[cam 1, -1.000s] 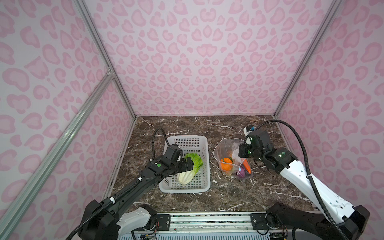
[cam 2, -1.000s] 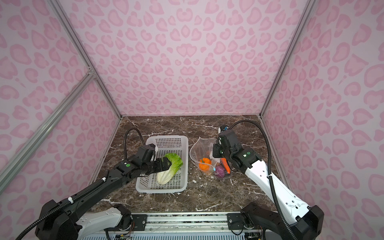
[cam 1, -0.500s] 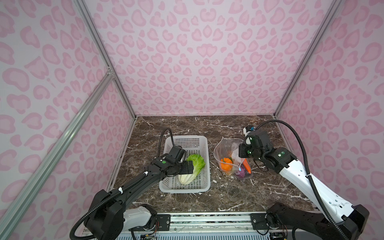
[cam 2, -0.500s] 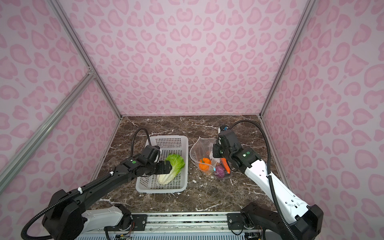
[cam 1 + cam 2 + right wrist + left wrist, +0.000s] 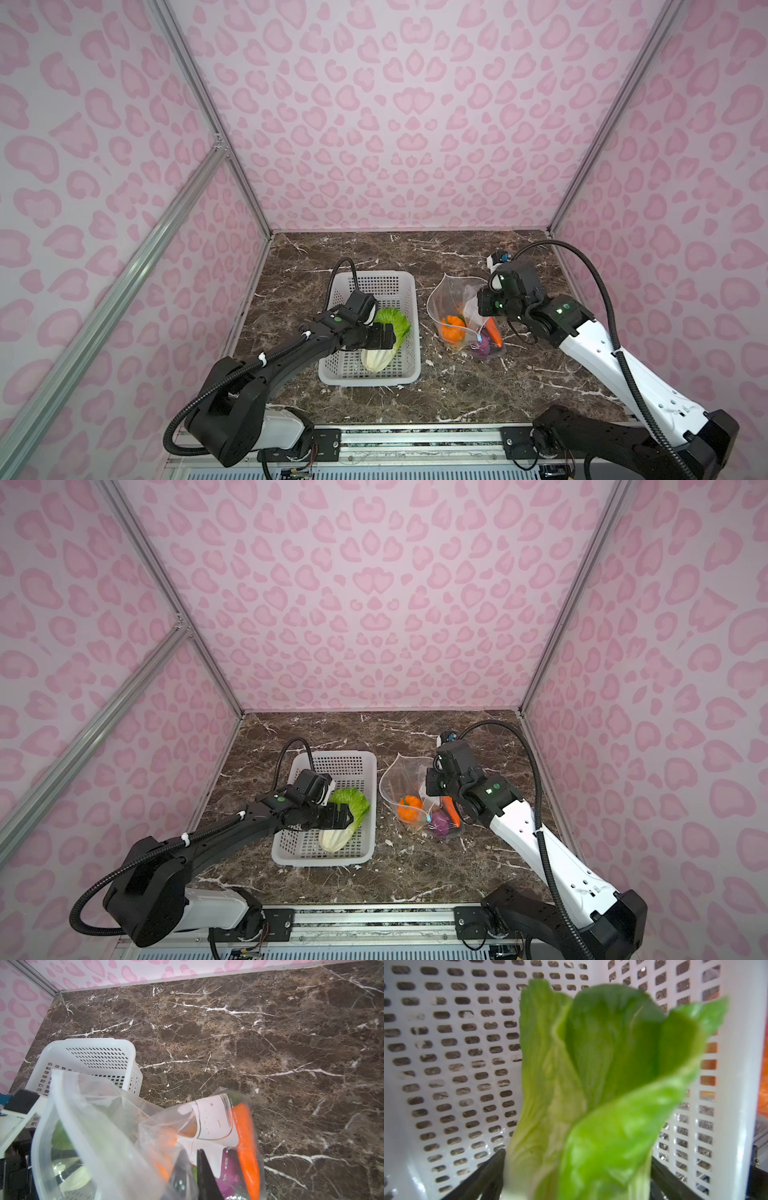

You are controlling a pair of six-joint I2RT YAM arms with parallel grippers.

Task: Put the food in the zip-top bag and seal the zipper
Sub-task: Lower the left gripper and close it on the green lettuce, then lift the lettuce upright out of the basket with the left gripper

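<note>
A robot's left gripper (image 5: 390, 336) reaches into a white basket (image 5: 365, 379) on a marbled table (image 5: 415, 257), its fingers spread wide on either side of a lettuce (image 5: 378, 358) lying inside. Just beside the basket stands a clear bag (image 5: 451, 297), its mouth gaping and its zipper (image 5: 58, 1101) unsealed, with a carrot (image 5: 247, 1142), an orange round (image 5: 452, 326) and a purple onion (image 5: 482, 345) inside. The right gripper (image 5: 193, 1153) is at the bag's side away from the basket, fingers nearly together at the film; whether they pinch it cannot be told.
</note>
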